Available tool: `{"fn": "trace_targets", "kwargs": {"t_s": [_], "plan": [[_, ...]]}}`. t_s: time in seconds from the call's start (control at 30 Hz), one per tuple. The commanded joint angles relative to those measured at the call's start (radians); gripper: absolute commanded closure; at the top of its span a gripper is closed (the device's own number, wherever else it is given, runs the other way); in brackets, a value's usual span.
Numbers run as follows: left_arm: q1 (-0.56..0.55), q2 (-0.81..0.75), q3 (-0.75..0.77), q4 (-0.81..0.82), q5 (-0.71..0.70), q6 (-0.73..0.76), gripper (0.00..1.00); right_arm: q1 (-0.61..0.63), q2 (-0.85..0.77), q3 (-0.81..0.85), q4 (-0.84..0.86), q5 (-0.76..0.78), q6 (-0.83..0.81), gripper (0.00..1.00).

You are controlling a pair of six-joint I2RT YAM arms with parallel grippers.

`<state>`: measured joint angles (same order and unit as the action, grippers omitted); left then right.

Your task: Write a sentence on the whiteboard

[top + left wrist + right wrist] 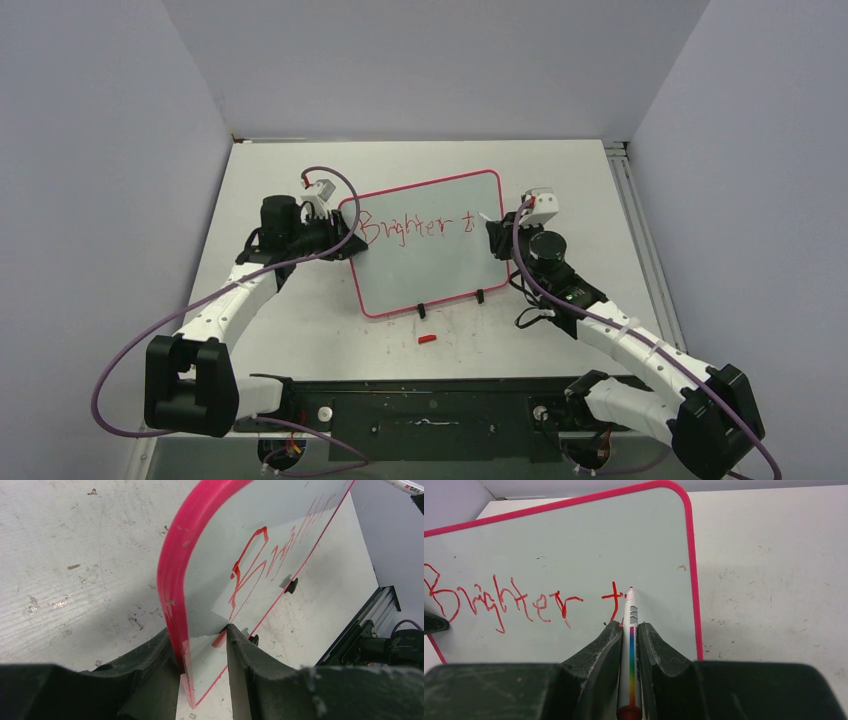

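Right hand pinching marker by barrel. Marker tip touching whiteboard, just right of red "t". Left hand pinching whiteboard's left pink edge, one finger each side. Sentence reads only "Brighter t", one line across upper face. Whiteboard propped on black feet, mid surface. Small red piece on surface, between whiteboard and near edge.

The sentence, in red handwriting on the whiteboard, reads "Brighter t". Print on the marker barrel is illegible.
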<state>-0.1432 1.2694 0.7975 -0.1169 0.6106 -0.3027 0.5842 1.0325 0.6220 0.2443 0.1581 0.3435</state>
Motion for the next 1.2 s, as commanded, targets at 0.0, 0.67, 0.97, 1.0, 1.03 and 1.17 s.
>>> {"fn": "trace_targets", "kwargs": {"t_s": [0.0,0.67,0.97,1.0,1.03,1.17], "plan": [[0.004,-0.033,0.033,0.038,-0.007,0.01,0.66,0.007,0.015,0.015,0.025,0.017,-0.012,0.95],[0.004,-0.034,0.034,0.039,-0.002,0.009,0.67,0.008,-0.001,-0.048,-0.039,0.007,0.013,0.95],[0.004,-0.034,0.033,0.04,-0.003,0.008,0.67,0.007,-0.007,-0.033,0.003,0.017,0.011,0.95],[0.004,-0.034,0.033,0.041,-0.003,0.008,0.66,0.007,-0.001,-0.03,0.013,0.017,0.009,0.95],[0.004,-0.033,0.032,0.04,-0.003,0.008,0.67,0.007,0.004,-0.023,0.02,0.016,0.007,0.95],[0.004,-0.033,0.033,0.04,-0.003,0.008,0.66,0.007,0.023,-0.01,0.041,0.017,0.001,0.95]]}}
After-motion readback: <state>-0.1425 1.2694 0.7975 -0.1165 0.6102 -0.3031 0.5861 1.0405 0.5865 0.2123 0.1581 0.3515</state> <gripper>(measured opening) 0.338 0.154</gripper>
